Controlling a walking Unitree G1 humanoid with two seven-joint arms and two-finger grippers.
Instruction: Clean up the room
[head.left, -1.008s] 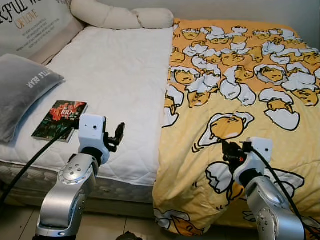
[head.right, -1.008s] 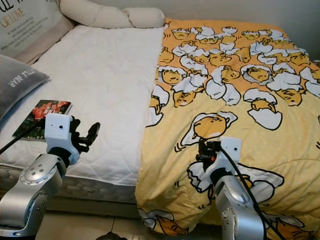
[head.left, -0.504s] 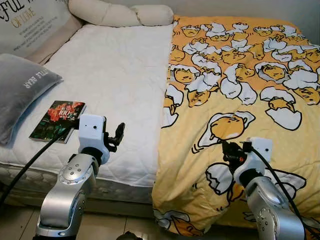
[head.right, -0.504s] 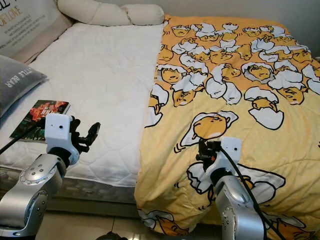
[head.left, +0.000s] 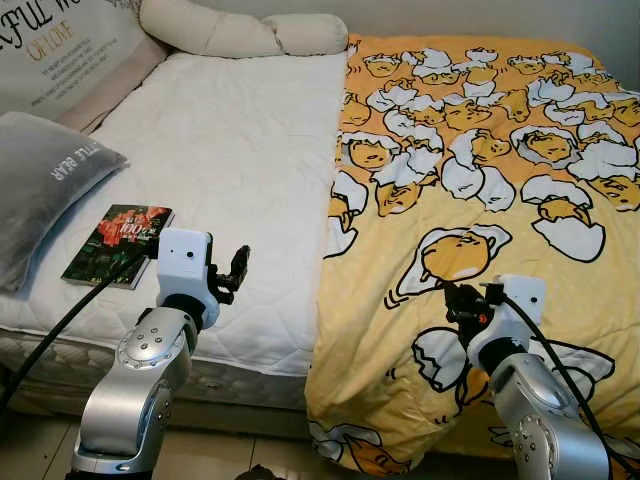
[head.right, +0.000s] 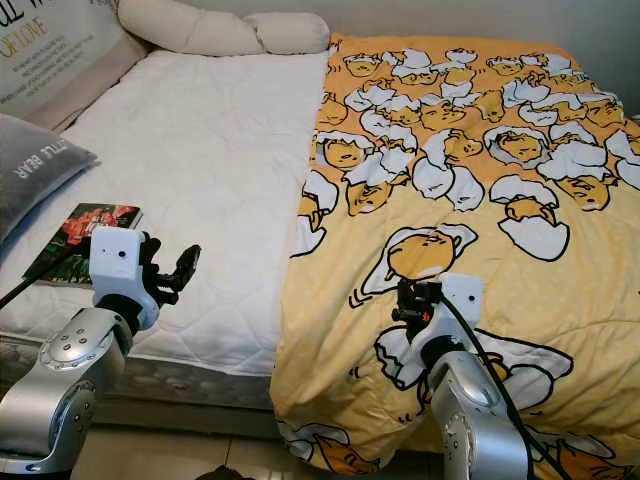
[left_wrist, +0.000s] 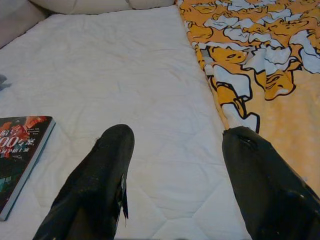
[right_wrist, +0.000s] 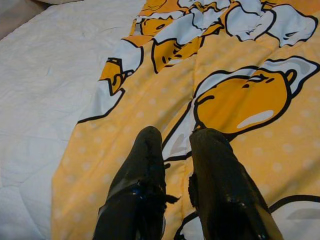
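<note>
A bed (head.left: 230, 150) with a white quilted mattress cover is seen, its right half draped in a yellow cartoon-print blanket (head.left: 480, 200).

A book (head.left: 118, 244) is laid flat near the bed's front-left edge, at about 10 o'clock from the left gripper (left_wrist: 175, 150), whose fingers (left_wrist: 107, 165) are spread apart over the white cover. A grey pillow (head.left: 45, 185) is set beside the book, cream bolsters (head.left: 240, 32) at the head. The right gripper (right_wrist: 176, 145) is held over the blanket, fingers (right_wrist: 145, 160) nearly together on nothing.
</note>
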